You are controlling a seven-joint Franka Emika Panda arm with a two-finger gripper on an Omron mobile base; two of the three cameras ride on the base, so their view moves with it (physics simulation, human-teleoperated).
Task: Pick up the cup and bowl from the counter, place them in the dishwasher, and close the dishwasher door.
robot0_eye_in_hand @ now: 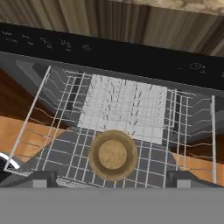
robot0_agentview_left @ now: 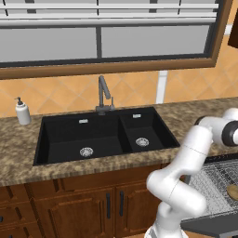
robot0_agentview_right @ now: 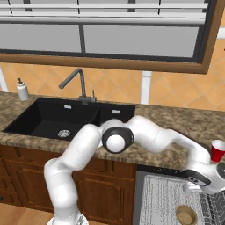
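- The counter (robot0_agentview_right: 176, 115) runs long, the black sink (robot0_agentview_left: 88, 132) set in it; the dishwasher (robot0_eye_in_hand: 122, 57) stands open at its right end
- The rack (robot0_eye_in_hand: 127, 109) carries the bowl (robot0_eye_in_hand: 113, 154), which sits flat just ahead of the fingertips (robot0_eye_in_hand: 41, 178)
- The cup (robot0_agentview_right: 217, 150) stands upright on the counter, above and right of the gripper (robot0_agentview_right: 198, 182); I judge it the next target
- The fingers stand wide apart and empty; the door is largely cut off
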